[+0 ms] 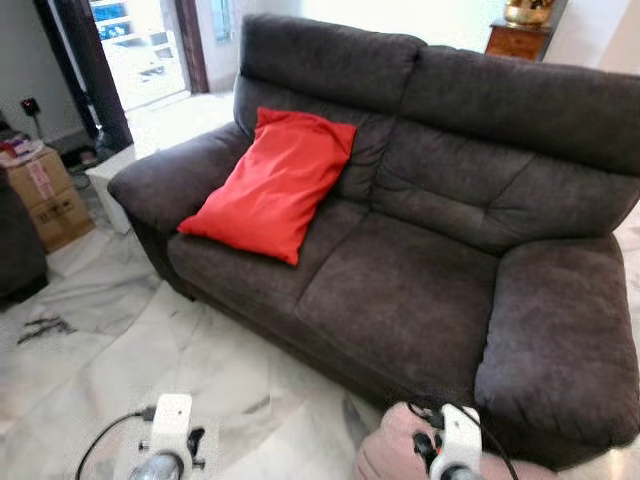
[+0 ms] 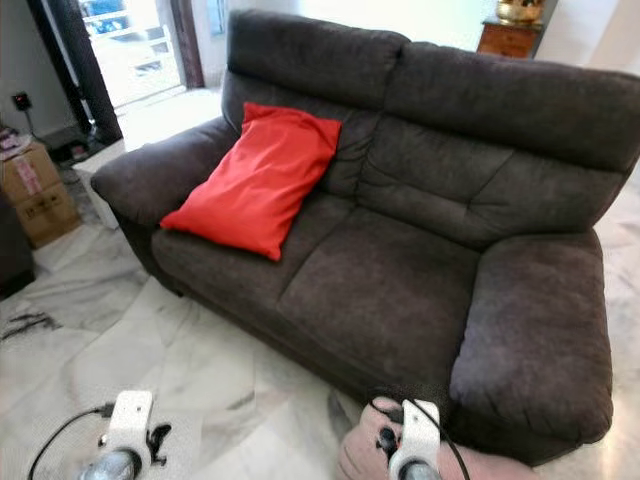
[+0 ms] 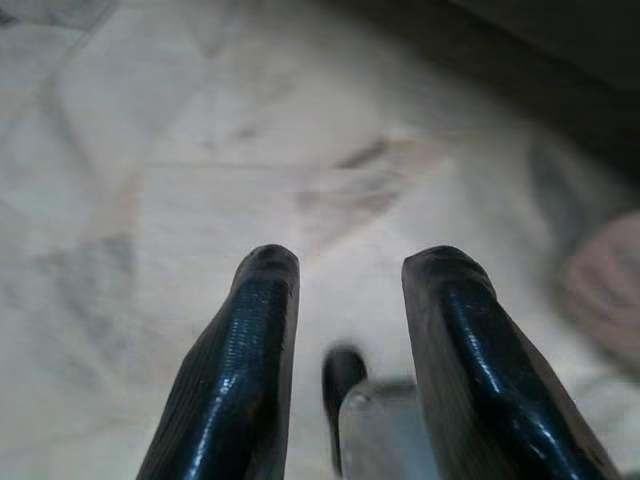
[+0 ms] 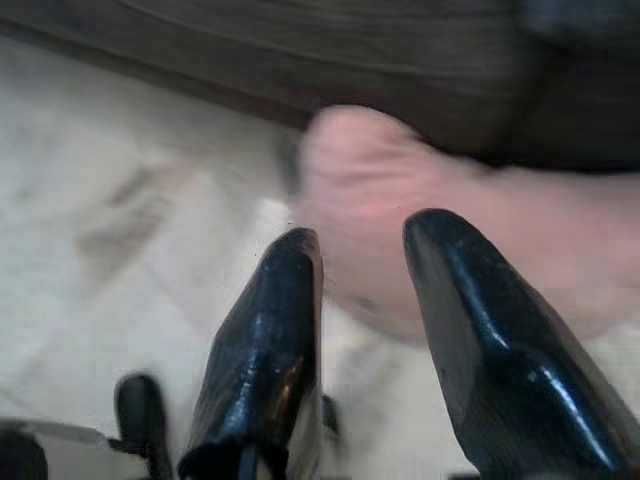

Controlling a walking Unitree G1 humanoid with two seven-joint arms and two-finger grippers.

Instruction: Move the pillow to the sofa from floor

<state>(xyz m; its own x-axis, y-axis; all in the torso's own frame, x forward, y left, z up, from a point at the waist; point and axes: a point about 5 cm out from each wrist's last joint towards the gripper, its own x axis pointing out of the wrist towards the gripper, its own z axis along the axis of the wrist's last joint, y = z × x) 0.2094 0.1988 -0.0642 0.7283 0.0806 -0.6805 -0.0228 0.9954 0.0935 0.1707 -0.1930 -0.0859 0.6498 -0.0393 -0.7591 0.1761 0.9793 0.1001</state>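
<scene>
Nearest the robot, a pale pink soft fabric pillow lies on the white veined marble floor, right up against the front base of the dark grey two-seat fabric sofa, below its right-hand armrest, so not on the seat. The right gripper hangs just above the pink pillow w/ its two black fingers apart, nothing between them; the pillow's rounded end sits just beyond the fingertips, and contact can't be made out thru the blur. The left gripper is over bare marble in front of the sofa, well apart from the pink pillow, fingers also spread & empty; the sofa's dark base runs across the far side of that wrist view. In the head views both wrists show as white housings w/ black cables, low in front of the sofa. Further back, a red rectangular cushion leans tilted on the sofa's left seat, against the backrest, near the left armrest. Left of the sofa stand brown cardboard boxes on the floor, w/ a bright glazed doorway behind them. Beyond the sofa's back, at its right end, a brown wooden cabinet carries a gold-coloured vessel.
</scene>
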